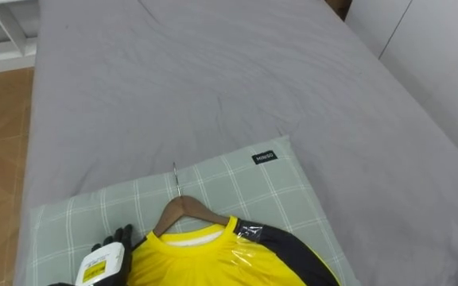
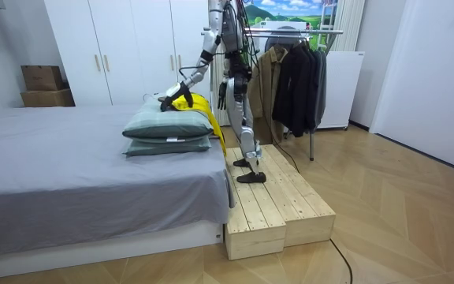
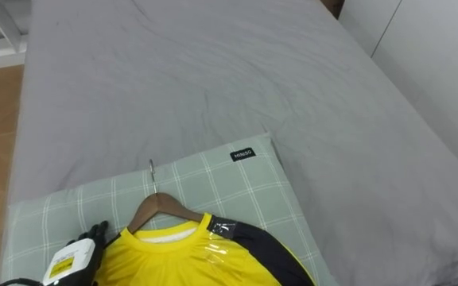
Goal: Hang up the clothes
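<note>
Bed (image 1: 213, 79): 1, grey sheet, lightly creased.
Pillows: 2, green check, stacked at the bed's end nearest the robot; top pillow (image 1: 237, 187), lower pillow (image 2: 164, 147).
Yellow shirt (image 1: 205, 258): 1, dark sleeve, lies flat on the top pillow, already on the hanger.
Wooden hanger (image 1: 183, 208): 1, shoulders inside the shirt's collar, metal hook (image 1: 176, 179) pointing up the bed.
Left robot hand (image 1: 118, 238): resting on the top pillow, touching the shirt's left shoulder edge. It is open, not gripping the cloth.
Right robot hand (image 2: 221, 93): hanging by the hip; it is open.
Robot stands on 1 wooden platform (image 2: 282, 205) just beside the bed, leaning toward the pillows.
Clothes rack (image 2: 306, 31): 1, near the robot, carrying 1 brown coat (image 2: 268, 79) and dark garments (image 2: 299, 79).
Cardboard boxes (image 2: 44, 85): 2, stacked.
</note>
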